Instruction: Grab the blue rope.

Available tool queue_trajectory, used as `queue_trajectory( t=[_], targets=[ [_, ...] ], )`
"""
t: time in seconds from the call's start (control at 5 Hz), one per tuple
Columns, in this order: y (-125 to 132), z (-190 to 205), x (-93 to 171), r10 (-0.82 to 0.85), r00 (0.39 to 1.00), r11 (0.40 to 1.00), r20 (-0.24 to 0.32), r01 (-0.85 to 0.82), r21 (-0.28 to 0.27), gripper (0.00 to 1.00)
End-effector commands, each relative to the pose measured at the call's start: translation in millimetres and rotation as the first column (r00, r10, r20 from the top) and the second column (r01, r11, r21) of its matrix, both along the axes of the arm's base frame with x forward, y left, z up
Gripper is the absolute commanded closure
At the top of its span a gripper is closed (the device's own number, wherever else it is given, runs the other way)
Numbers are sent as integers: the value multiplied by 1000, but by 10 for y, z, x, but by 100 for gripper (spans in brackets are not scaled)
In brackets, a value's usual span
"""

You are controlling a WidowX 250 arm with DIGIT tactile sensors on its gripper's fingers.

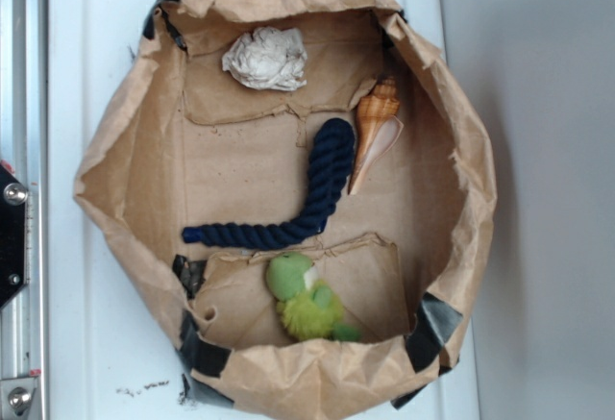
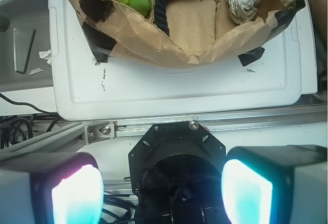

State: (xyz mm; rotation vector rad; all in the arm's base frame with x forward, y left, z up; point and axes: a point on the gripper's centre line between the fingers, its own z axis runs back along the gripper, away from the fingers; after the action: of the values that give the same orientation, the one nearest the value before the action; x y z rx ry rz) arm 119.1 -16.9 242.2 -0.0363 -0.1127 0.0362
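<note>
Clearly the gripper (image 2: pixel 161 188) is being held wide apart and empty, outside the paper bag (image 1: pixel 125 165). Nothing is being touched; the blue rope (image 1: pixel 306 204) is lying curved inside, free for gripping.

bag (image 1: pixel 115 160): on table (image 1: pixel 96 55) | rope (image 1: pixel 307 199): in bag, centre, curving from lower left to upper right | shell (image 1: pixel 375 127): just right of rope's upper end, touching it | paper wad (image 1: pixel 266 58): in bag, above rope, apart | plush toy (image 1: pixel 303 297): in bag, below rope, near

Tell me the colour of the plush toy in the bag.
Green plush toy, clearest in the exterior view.
</note>
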Motion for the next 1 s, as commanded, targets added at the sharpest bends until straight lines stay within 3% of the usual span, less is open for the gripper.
queue_trajectory(
  t=[0.0, 0.2, 0.4, 0.8],
  targets=[
    [0, 0, 0, 0, 1000, 1000, 0, 0, 0, 0],
    [60, 63, 428, 143, 989, 990, 33, -143, -8, 0],
    [137, -80, 912, 257, 964, 966, 74, -253, -54, 0],
    [458, -511, 1868, 479, 865, 871, 148, -449, -199, 0]
  ],
)
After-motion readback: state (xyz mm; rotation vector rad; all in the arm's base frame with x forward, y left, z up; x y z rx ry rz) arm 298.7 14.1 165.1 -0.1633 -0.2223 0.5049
